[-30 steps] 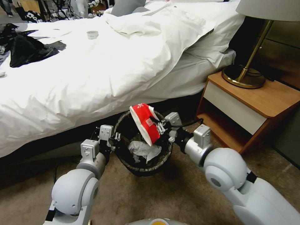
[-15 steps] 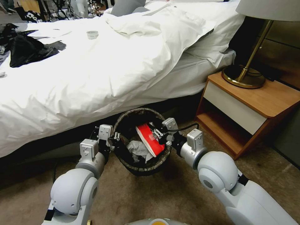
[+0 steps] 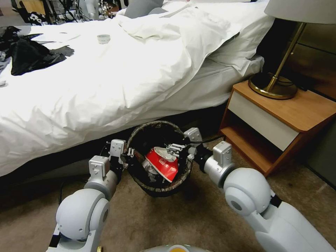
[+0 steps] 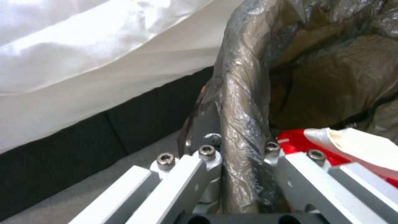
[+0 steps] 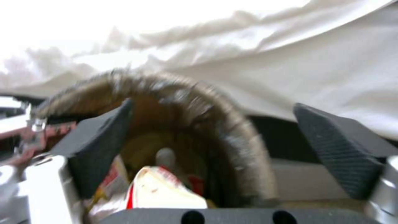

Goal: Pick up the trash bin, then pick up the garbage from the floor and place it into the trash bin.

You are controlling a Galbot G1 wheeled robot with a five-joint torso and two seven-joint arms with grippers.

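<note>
The trash bin point(image 3: 159, 183), lined with a dark plastic bag, sits tilted just off the carpet point(image 3: 157, 224) beside the white-sheeted bed point(image 3: 105, 80), with a wooden nightstand point(image 3: 280, 119) to its right; the left gripper point(image 4: 238, 174) is clamped on the bin's bagged rim, one finger point(image 4: 199, 174) outside and the other inside; the right gripper point(image 3: 174, 148) hangs above the bin's mouth with its black pads point(image 5: 104, 140) spread wide and nothing between them; the red-and-white carton point(image 3: 161, 165) lies loose inside the bin on top of white tissues point(image 3: 148, 167), just below that gripper.
</note>
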